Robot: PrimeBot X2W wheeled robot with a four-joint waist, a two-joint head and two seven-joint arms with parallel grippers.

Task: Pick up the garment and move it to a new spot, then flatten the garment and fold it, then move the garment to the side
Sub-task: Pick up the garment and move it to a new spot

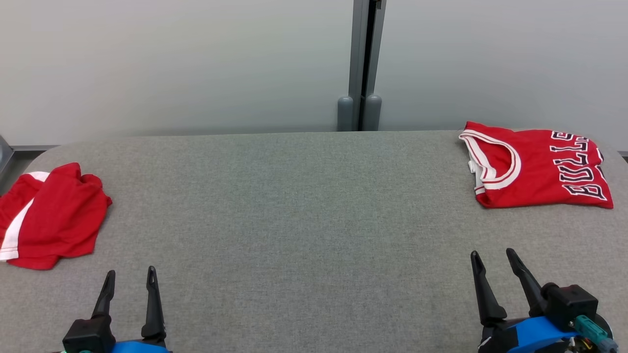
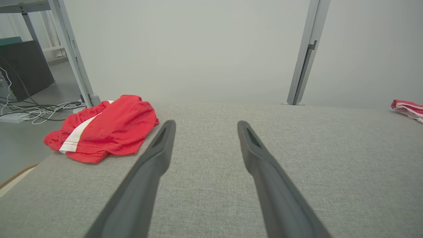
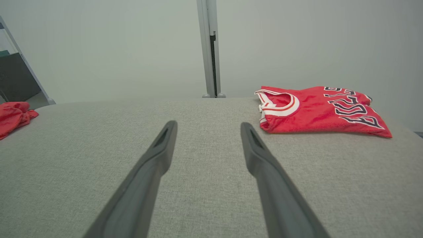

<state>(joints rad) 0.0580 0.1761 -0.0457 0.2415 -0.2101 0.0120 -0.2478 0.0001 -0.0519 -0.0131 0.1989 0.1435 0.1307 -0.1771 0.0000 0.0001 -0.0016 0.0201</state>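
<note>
arms low at near edge of grey table (image 1: 304, 220), left gripper (image 1: 131, 270) and right gripper (image 1: 492, 252) spread, fingers forward; crumpled red shorts (image 1: 54, 220) at left edge; folded red jersey (image 1: 539, 166) far right, long axis crosswise, neckline toward centre.

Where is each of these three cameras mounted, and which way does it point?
Head view: on the head, looking forward and down over the grey fabric table; the open left gripper and right gripper show at the bottom.
Left wrist view: on the left wrist, looking along its two dark fingers; crumpled red shorts with a white stripe lie ahead-left.
Right wrist view: on the right wrist, along its fingers; folded red lettered jersey ahead-right.
Shared: both wrist views face the same grey post and catch both garments.
</note>
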